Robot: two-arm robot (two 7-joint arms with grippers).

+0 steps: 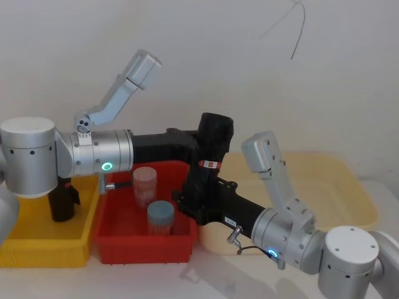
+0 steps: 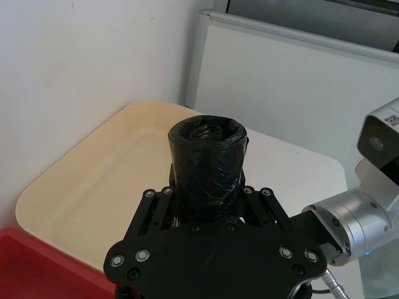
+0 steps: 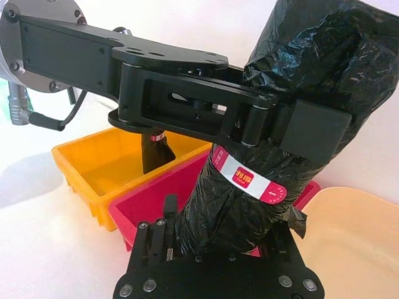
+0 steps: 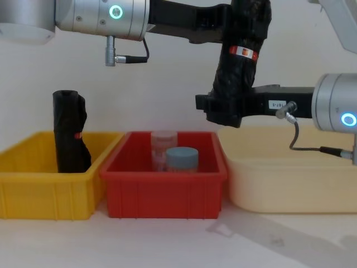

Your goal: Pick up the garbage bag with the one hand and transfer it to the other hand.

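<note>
Across the pale tabletop (image 4: 251,240) stand three containers in a row: a wide cream tray (image 4: 279,184) on the robot's right, a red bin (image 4: 167,195) in the middle and a yellow bin (image 4: 44,195) on the left, each just beside the next. Above the red bin and the tray's near edge, the left end effector (image 4: 245,25) reaches in from the left on an arm with a green-cyan light ring (image 4: 115,11) and is closed on the upper part of the garbage bag (image 4: 237,78). The right end effector (image 4: 226,109), on an arm with a blue ring (image 4: 348,119), comes from the right and is closing around the bag's lower end. The wrinkled black roll hangs slightly tilted, well clear of the bins, held only at its upper part. A second black roll (image 4: 70,131) stands in the yellow bin. Two small jars sit in the red bin, a clear one (image 4: 164,146) behind a blue-lidded one (image 4: 181,159). Smallest is the bag's red-and-white label (image 4: 244,52), between the two grippers.
</note>
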